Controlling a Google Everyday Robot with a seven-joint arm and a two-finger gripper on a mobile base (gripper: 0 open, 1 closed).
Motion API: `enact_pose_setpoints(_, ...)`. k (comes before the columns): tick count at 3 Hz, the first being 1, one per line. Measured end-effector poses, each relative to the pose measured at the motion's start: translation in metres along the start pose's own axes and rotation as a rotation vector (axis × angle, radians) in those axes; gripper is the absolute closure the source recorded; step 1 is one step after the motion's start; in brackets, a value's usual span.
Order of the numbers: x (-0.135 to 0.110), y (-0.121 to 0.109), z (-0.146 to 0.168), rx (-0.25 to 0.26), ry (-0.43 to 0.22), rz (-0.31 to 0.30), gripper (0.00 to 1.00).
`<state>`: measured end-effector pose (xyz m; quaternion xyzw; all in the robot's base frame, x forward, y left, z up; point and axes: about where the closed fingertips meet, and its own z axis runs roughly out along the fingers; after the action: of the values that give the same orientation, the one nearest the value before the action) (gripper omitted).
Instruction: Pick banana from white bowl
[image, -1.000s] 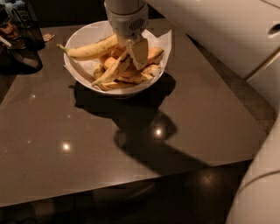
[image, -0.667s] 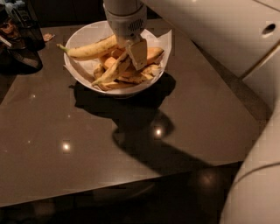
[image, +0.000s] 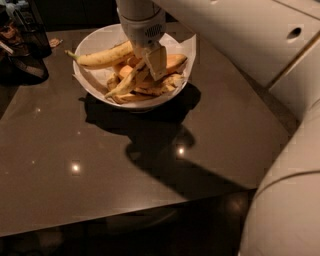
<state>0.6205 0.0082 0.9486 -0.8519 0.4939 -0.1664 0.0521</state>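
Arm casing (image: 240, 45), white and bulky, fills the right side and top right corner of the camera view and reaches in from there toward the far left. Its lower link crosses the bottom right corner.

Table (image: 100, 165): dark, glossy top showing point reflections and the arm's shadow.

White bowl (image: 100, 42): stands on the far part of the table, left of centre, upright. White paper sheets (image: 189, 47) stick out over its right rim.

Contents: a heap of bananas (image: 160, 87) and orange pieces fills the bowl's middle and near side. One whole banana (image: 102, 57) lies across the far left part, stem end over the left rim, its other end running in under the wrist. A slimmer banana (image: 125, 82) slants from just below the gripper toward the bowl's near left rim.

Wrist (image: 142, 20): a pale cylinder with a vent grille, pointing down at a slight tilt over the bowl's centre.

Gripper (image: 150, 57): lowered inside the bowl, its tip at the level of the heap and against the fruit. The whole banana lies to its left, and the slim one emerges from directly beneath it. Grip state cannot be told, as the tip merges with the fruit.

Dark wire basket (image: 22, 45): far left corner, well apart from the bowl.
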Motion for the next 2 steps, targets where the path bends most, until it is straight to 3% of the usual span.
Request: enact_pose_setpoints(2, 0.0004, -0.0009, 0.0102, -0.025, -0.007, -0.006, 0.50)
